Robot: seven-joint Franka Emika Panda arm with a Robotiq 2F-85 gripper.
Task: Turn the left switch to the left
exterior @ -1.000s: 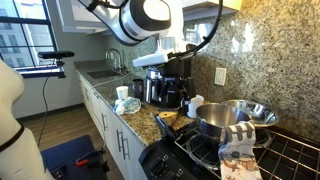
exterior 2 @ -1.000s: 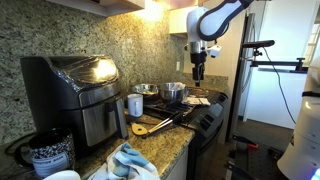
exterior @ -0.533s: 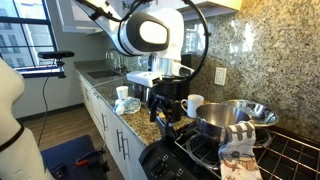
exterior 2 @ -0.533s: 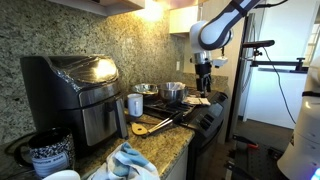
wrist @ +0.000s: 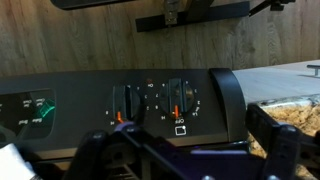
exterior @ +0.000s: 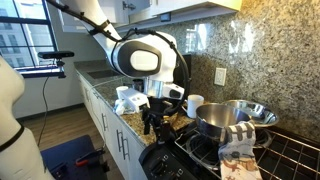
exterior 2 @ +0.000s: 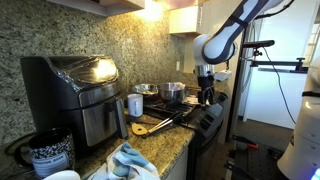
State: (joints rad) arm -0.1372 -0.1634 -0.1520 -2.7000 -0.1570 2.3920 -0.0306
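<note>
The wrist view faces the stove's black control panel. Two dial switches with orange pointers sit side by side on it: the left switch and the right one. Both pointers point straight down. My gripper is open, its dark fingers spread wide at the bottom of the view, a short way off the panel and touching neither switch. In both exterior views the gripper hangs low at the stove's front edge.
A steel pot, a metal bowl and a patterned towel are on the stove. A white mug stands on the granite counter behind the arm. An air fryer and a wooden spatula are further along.
The arm has come down from above the counter to the stove's front edge. The gripper has stayed open.
</note>
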